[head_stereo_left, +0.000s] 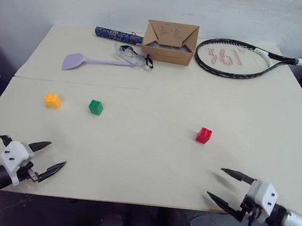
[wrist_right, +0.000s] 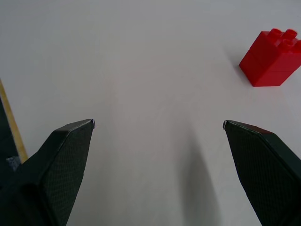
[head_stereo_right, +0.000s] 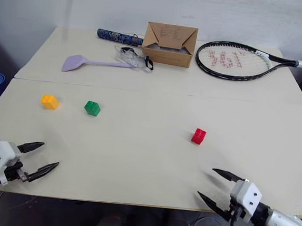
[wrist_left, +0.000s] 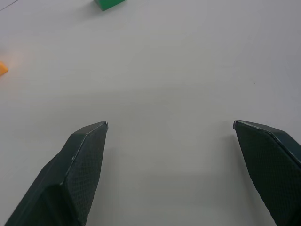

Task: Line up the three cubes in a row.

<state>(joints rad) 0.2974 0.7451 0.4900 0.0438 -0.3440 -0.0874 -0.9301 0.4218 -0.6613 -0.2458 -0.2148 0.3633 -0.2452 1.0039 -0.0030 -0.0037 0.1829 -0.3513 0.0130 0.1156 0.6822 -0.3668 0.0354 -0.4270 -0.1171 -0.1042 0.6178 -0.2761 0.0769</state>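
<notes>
Spanning nearly the whole scene, the pale tabletop (head_stereo_left: 147, 160) carries everything, with a seam running across it behind the cubes. At its far edge lies a tennis racket (head_stereo_left: 232, 59) with red lettering on its strings, and just beside the racket head stands a brown cardboard box (head_stereo_left: 169, 42), its top flaps folded inward (what it holds, if anything, cannot be made out). A patterned dark-blue tube (head_stereo_left: 118, 34) lies beside the box's left side, with a lilac spatula (head_stereo_left: 94, 62) and clear safety glasses (head_stereo_left: 133, 56) in front of it. Nearer, the left end effector (head_stereo_left: 49, 159) and the right end effector (head_stereo_left: 224, 185) hover over the near edge, each with its fingers spread wide and holding nothing. The orange-yellow cube (head_stereo_left: 52, 100) and green cube (head_stereo_left: 95, 107) sit near each other on the left, apart; the red cube (head_stereo_left: 204, 135) rests well apart to the right, lower than the other two.
</notes>
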